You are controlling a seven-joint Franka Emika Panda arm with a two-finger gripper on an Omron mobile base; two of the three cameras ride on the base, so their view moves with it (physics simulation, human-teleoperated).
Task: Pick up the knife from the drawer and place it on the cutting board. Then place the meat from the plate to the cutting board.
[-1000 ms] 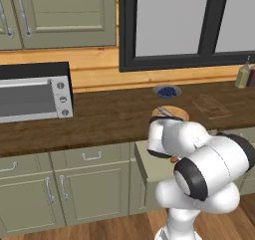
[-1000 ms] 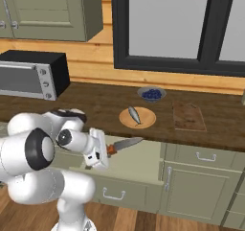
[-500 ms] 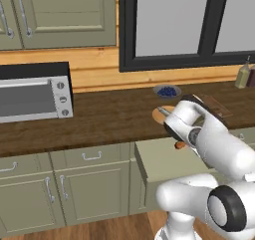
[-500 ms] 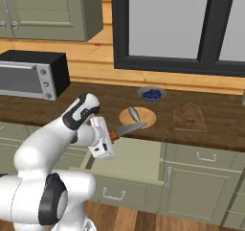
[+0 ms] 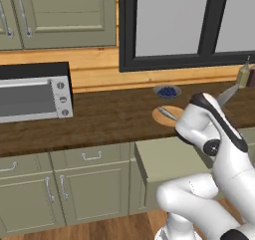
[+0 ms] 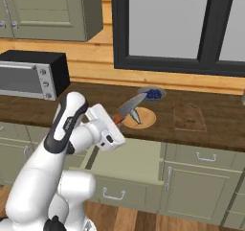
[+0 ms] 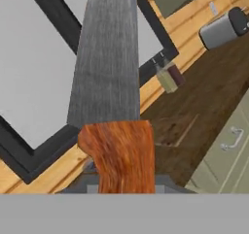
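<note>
Above the open drawer (image 6: 127,164), I carry the knife (image 6: 128,108) clear of the worktop (image 6: 95,105), its blade slanting up over the round plate (image 6: 143,120) where the fish (image 6: 135,115) lies. My jaws are shut tight on the orange-red handle, close to where it meets the steel; in the hand view the knife (image 7: 109,82) runs straight away from me, blade broad and flat. The cutting board (image 6: 189,116) sits on the worktop to the right of the plate, well apart from the knife, and bare.

I judge the knife stiff and fairly light, but long for such a short hold: its weight hangs out ahead of my grip, so it may pivot if I swing fast. The handle looks smooth, so a grip near the blade seems right. The fish I expect to be small, slim and slippery, best pinched across its middle. A bowl of blueberries (image 6: 152,94) stands just behind the plate.
</note>
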